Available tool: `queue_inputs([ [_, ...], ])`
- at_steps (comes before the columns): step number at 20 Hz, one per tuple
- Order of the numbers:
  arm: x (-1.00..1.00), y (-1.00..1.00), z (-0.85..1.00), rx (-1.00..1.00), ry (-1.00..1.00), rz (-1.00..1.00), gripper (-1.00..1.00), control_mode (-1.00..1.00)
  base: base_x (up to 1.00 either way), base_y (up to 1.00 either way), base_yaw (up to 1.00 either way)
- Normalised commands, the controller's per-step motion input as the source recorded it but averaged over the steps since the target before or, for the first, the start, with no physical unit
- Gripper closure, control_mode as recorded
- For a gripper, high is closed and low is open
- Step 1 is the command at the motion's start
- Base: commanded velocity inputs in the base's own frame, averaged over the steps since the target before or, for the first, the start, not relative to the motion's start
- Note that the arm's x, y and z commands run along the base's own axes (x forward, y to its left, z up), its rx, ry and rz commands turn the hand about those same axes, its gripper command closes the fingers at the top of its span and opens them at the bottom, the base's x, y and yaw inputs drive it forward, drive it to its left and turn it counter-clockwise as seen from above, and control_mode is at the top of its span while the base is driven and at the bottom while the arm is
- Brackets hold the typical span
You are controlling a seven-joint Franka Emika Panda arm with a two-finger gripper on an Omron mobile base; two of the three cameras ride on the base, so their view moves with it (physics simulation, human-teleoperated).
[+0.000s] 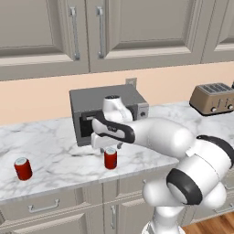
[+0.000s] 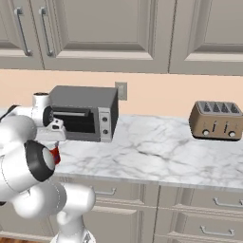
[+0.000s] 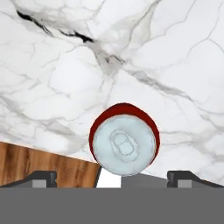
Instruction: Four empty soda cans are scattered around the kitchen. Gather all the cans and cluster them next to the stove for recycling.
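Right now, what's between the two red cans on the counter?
Nothing but bare marble counter lies between the left can and the can under the gripper, in the left base view.

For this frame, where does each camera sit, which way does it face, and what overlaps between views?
Left base view: behind-left of the arm, facing the counter; white arm and end effector above a red can; second can at left.
Right base view: behind-right, facing the same counter; arm at left.
Hand view: on the hand, looking straight down at the can's silver top; fingertips at bottom.
Shared: toaster oven, toaster, can.
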Motion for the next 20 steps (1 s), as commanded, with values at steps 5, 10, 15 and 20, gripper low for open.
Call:
queue_inputs([
  [5, 0.01, -0.01, -0.02, 0.0, 0.0, 0.0, -1.0, -1.0, 0.0, 0.0, 0.0],
  [10, 0.36, -0.06, 0.0, 0.0, 0.0, 0.0, -1.0, -1.0, 0.0, 0.0, 0.0],
  [15, 0.12, -0.01, 0.0, 0.0, 0.0, 0.0, -1.0, -1.0, 0.0, 0.0, 0.0],
  [20, 0.0, 0.0, -0.07, 0.0, 0.0, 0.0, -1.0, -1.0, 0.0, 0.0, 0.0],
])
